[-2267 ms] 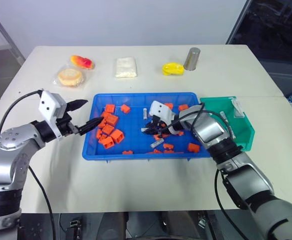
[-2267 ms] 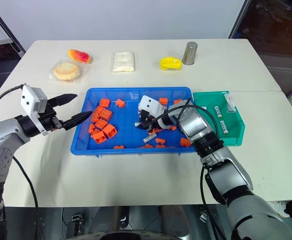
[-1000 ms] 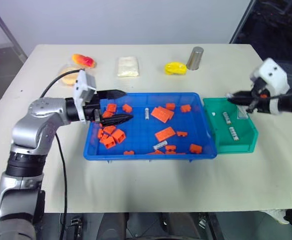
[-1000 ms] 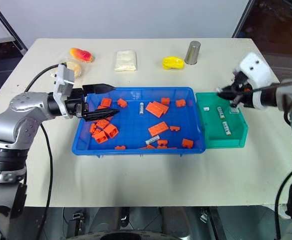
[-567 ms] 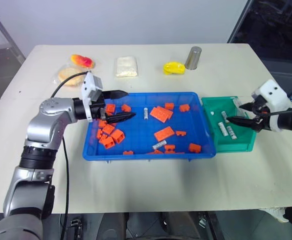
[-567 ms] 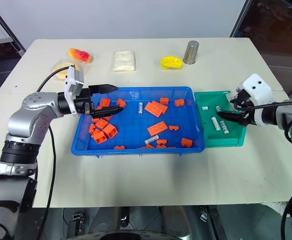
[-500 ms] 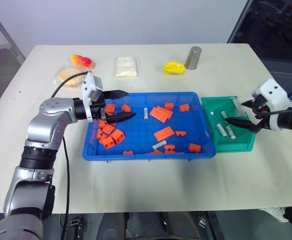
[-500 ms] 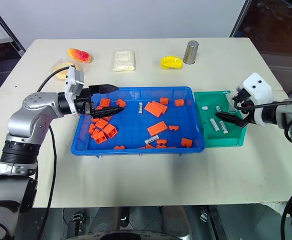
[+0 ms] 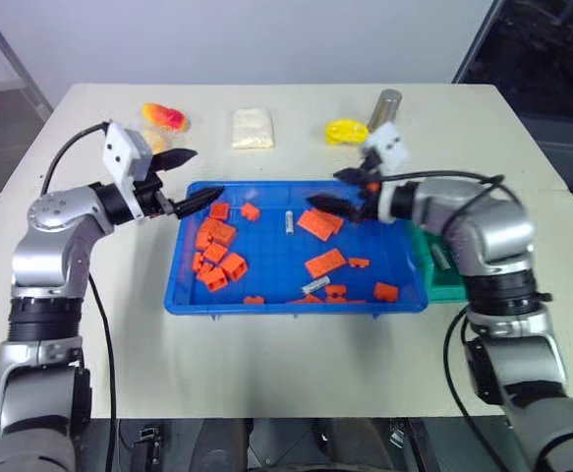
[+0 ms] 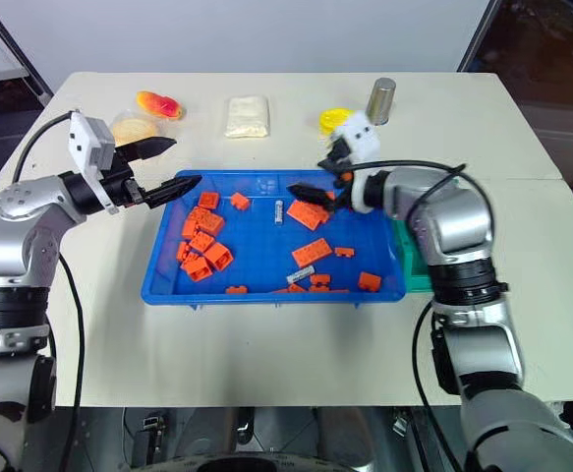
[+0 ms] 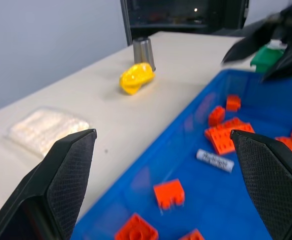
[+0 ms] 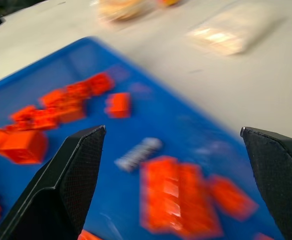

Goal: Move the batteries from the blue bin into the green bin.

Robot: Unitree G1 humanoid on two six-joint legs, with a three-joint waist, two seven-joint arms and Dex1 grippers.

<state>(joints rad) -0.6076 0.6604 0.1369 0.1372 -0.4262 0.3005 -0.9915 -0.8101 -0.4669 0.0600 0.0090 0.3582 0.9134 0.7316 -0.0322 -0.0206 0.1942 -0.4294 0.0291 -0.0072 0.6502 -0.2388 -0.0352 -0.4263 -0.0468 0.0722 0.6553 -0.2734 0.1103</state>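
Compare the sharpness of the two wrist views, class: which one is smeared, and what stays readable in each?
Right wrist view: smeared; orange bricks and a battery in the blue bin are soft-edged. Left wrist view: crisper nearby, battery legible, but the right gripper is blurred.

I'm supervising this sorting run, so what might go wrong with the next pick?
The open right pincer hovers over the blue bin, where one battery lies beside a flat orange brick; it may pinch the brick instead. Another battery sits among small bricks near the front rim, so closing there may scatter them. The open left pincer at the bin's left rim may crowd the reach.
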